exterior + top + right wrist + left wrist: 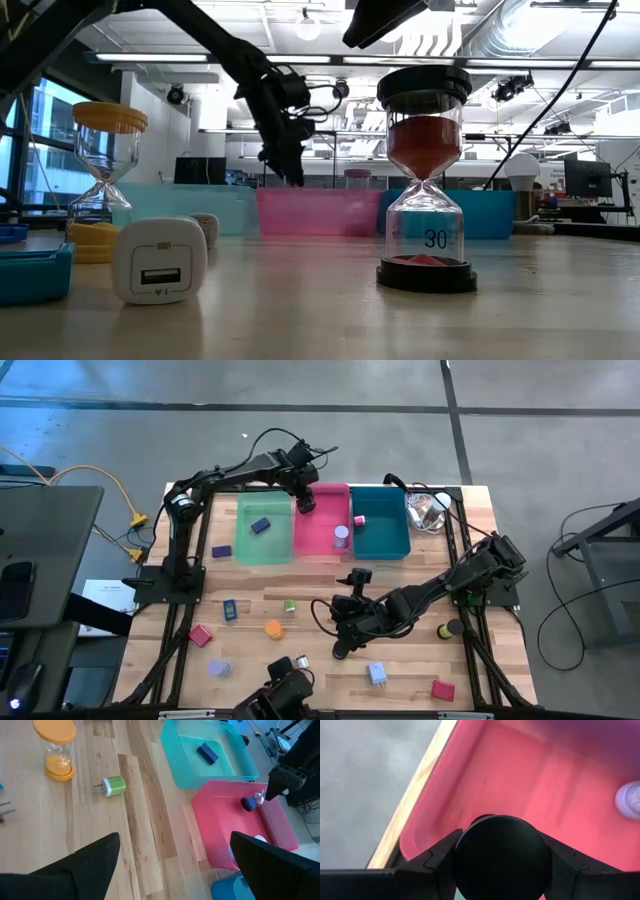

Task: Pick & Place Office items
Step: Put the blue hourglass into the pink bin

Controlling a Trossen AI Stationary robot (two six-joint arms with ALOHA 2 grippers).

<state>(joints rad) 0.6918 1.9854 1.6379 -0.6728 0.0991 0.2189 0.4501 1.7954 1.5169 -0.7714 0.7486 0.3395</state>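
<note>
My left gripper (305, 500) hangs over the far left corner of the pink tray (322, 545) and is shut on a small hourglass (250, 802) with dark round ends. My right gripper (340, 640) is open above the middle of the table, its fingers spread wide around bare wood (175, 870). A pale purple cylinder (342, 536) stands in the pink tray. A blue block (261, 526) lies in the green tray (245, 545), and a pink piece (359, 519) in the teal tray (385, 545). Several more small items lie scattered on the wood. My left gripper pinches the hourglass between its two fingers (440, 857), one on each side of its dark round end (500, 855). The fingers come from above, pointing down into the tray. The hourglass hangs below them with its clear bulb (256, 798) above the tray floor; whether it touches the floor I cannot tell.
On the table stand an orange hourglass (59, 747) and a red one with black ends (428, 180). A green plug (113, 785), a white charger (160, 260), red blocks (201, 635) and a purple block (221, 551) lie around. A clear plastic lump (428, 512) sits at the far right.
</note>
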